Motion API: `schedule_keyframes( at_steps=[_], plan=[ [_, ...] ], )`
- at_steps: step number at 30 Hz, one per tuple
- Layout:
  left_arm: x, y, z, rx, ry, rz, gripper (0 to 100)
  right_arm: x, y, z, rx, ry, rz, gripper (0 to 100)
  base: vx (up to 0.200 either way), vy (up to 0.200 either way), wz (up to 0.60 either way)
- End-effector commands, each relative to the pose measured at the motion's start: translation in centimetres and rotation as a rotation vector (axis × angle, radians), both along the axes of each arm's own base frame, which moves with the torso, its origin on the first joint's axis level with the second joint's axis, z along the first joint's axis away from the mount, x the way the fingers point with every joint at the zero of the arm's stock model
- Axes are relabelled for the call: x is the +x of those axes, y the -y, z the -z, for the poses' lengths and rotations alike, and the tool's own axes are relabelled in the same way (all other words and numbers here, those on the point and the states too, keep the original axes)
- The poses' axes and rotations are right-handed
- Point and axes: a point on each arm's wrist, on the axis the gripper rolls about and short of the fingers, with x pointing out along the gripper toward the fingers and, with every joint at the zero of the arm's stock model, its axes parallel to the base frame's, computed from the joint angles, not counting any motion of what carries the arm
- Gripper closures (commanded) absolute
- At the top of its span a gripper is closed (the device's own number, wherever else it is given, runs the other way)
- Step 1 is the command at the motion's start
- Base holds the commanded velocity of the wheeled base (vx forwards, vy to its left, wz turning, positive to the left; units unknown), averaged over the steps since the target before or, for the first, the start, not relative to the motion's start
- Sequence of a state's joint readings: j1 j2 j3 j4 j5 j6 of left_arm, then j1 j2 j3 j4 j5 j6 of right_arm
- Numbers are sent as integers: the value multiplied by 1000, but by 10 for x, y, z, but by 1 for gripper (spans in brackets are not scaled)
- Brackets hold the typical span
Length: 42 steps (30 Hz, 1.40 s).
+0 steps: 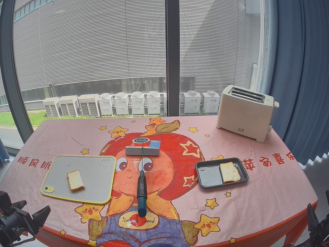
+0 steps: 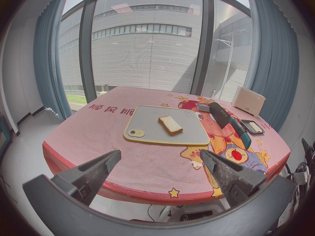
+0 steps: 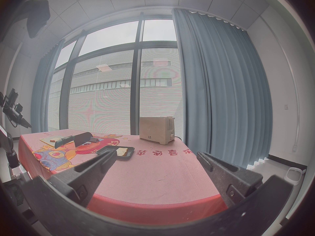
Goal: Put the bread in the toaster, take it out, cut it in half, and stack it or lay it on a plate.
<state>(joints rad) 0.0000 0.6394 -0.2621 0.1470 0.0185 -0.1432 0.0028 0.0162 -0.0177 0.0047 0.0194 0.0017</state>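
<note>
**Pink cartoon tablecloth (image 1: 260,189) before a tall window: bread on board and plate, both grippers empty**

One bread piece (image 1: 75,180) lies flat on the grey, yellow-rimmed cutting board (image 1: 92,186) at the left-centre of the head view; a second bread piece (image 1: 229,172) lies in the right half of the dark rectangular plate (image 1: 221,160) at right-centre; between board and plate a teal-handled knife (image 1: 142,189) runs from lower centre toward the window, its blade reaching a small grey block (image 1: 142,150); the cream toaster (image 1: 245,112) stands at upper right near the blue curtain (image 1: 301,69), well apart from the plate. The left gripper (image 2: 159,154) sits off the table's near edge at the head view's lower left corner, jaws spread wide with nothing between them; the right gripper (image 3: 157,154) sits at the lower right corner, jaws likewise wide apart and holding nothing.
</note>
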Motion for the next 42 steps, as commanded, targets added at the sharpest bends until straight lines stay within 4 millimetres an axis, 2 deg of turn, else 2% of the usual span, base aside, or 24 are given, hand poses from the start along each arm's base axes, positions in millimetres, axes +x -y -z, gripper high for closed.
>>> schedule_keyframes(
  at_steps=[1, 14, 25, 42],
  plan=[
    [7, 0, -1, 0, -43, 0, 0, 0, 0, 4, 0, -4, -1, 0, 0, 0, 0],
    [37, 0, -14, 12, -135, -12, 0, 0, 0, 4, 0, -4, -1, 0, 0, 0, 0],
    [43, 0, -31, 31, -239, 3, 0, 0, 0, 4, 0, -4, 1, 0, 0, 0, 0],
    [97, 0, -40, 33, -354, 10, 0, 0, 0, 4, 0, -4, 1, 0, 0, 0, 0]
  ],
)
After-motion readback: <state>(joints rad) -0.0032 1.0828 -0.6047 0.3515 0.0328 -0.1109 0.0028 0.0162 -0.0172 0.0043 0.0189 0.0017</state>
